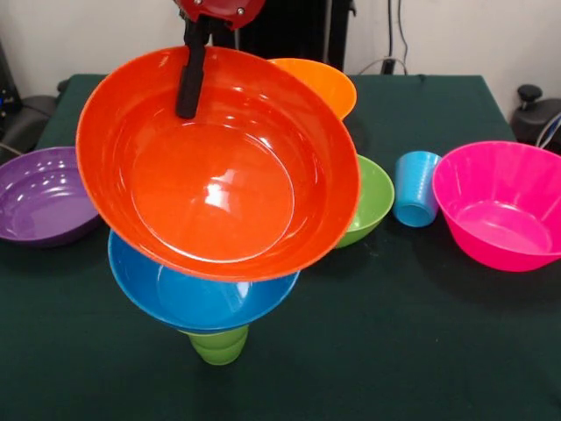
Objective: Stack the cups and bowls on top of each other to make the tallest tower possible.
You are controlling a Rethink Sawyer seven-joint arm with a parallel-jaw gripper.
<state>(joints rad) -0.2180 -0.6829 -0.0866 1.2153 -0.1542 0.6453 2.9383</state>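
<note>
The fingers [191, 83] pinch the far rim of the big orange bowl [219, 167], holding it tilted just above the blue bowl [197, 298], which sits on the lime green cup [217, 344] on the surface [394, 333], likely to seat it as the tower's next tier

my gripper [190, 83] shows one long, flat black finger [191, 83] under a glossy red housing [219, 9].

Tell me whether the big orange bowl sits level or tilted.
Tilted. The big orange bowl faces the camera, its whole inside showing, the gripper clamping its upper rim above the blue bowl.
</note>
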